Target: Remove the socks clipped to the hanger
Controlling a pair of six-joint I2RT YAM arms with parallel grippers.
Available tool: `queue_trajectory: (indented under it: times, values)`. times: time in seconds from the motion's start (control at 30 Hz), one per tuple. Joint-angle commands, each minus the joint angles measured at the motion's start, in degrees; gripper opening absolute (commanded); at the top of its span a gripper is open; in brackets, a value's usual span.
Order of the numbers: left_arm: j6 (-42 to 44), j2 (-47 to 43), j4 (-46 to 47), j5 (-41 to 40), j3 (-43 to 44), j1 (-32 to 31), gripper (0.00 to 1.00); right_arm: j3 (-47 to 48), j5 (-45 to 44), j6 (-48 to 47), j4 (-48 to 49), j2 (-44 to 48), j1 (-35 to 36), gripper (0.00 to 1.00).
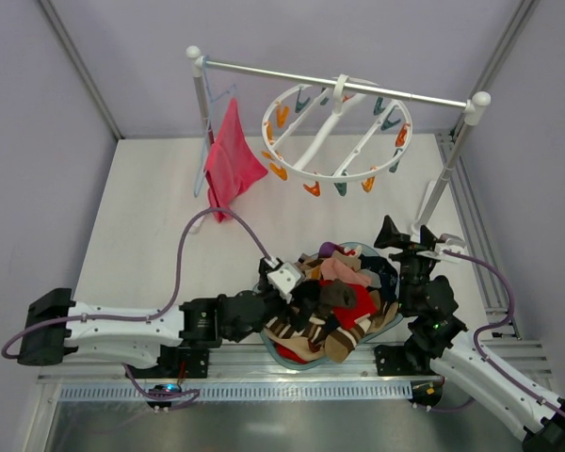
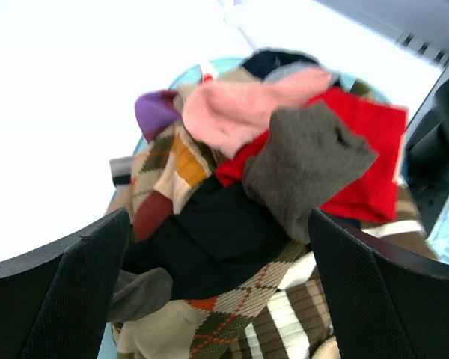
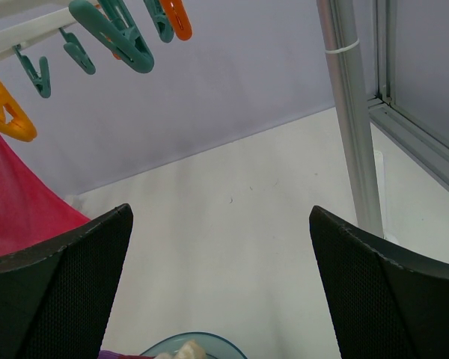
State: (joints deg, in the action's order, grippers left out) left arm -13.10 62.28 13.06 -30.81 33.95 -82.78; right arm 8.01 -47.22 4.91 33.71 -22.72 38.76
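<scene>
The white round hanger hangs from the rail with its orange and teal clips bare; its clips also show in the right wrist view. The socks lie heaped in a light-blue basin. In the left wrist view I see a black sock, a dark brown sock, a red one and a patterned one. My left gripper is open just above the heap, holding nothing. My right gripper is open and empty at the basin's far right.
A metal rail on white posts spans the back. A pink cloth hangs at its left end on a thin blue wire hanger. The basin's rim shows below my right gripper. Metal frame rails run along the right side.
</scene>
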Motion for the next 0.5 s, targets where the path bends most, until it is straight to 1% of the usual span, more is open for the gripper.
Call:
queue_trajectory:
  times: [0.0,0.13,0.2,0.23,0.3,0.33,0.37,0.4,0.43,0.47]
  values:
    - [0.36,-6.02,-1.46,-0.75,0.15,-0.27,1.00,-0.28,-0.50,1.42,1.79,0.57,-0.18,1.00]
    - [0.80,-14.79,-0.67,-2.32,-2.31,-0.27,1.00,-0.45,-0.59,1.51,1.88,0.66,-0.27,1.00]
    - [3.60,-17.01,1.52,-6.26,-3.63,-0.27,0.99,-0.45,-0.50,1.42,1.71,0.66,-0.18,1.00]
    - [5.53,-17.63,6.23,-13.94,-5.55,-0.27,1.00,-0.45,-0.50,1.51,1.71,0.75,-0.27,1.00]
    - [10.09,-17.11,14.58,-22.24,-8.37,0.69,1.00,-0.45,-0.41,1.60,1.62,0.75,-0.27,1.00]
    - [14.20,-16.41,20.54,-26.37,-9.34,1.74,1.00,-0.36,-0.41,1.51,1.62,0.75,-0.27,1.00]
    - [14.42,-14.58,19.99,-25.36,-8.65,2.97,1.00,-0.45,-0.33,1.60,1.62,0.83,-0.27,1.00]
    - [13.46,-13.77,17.29,-21.96,-7.42,7.33,1.00,-0.54,-0.33,1.60,1.62,0.84,-0.35,1.00]
    - [8.41,-12.63,9.78,-17.75,-5.58,9.90,1.00,-0.54,-0.15,1.60,1.62,0.92,-0.36,1.00]
    - [6.27,-11.41,7.44,-7.88,-2.96,13.14,1.00,-0.54,-0.15,1.60,1.62,1.01,-0.27,1.00]
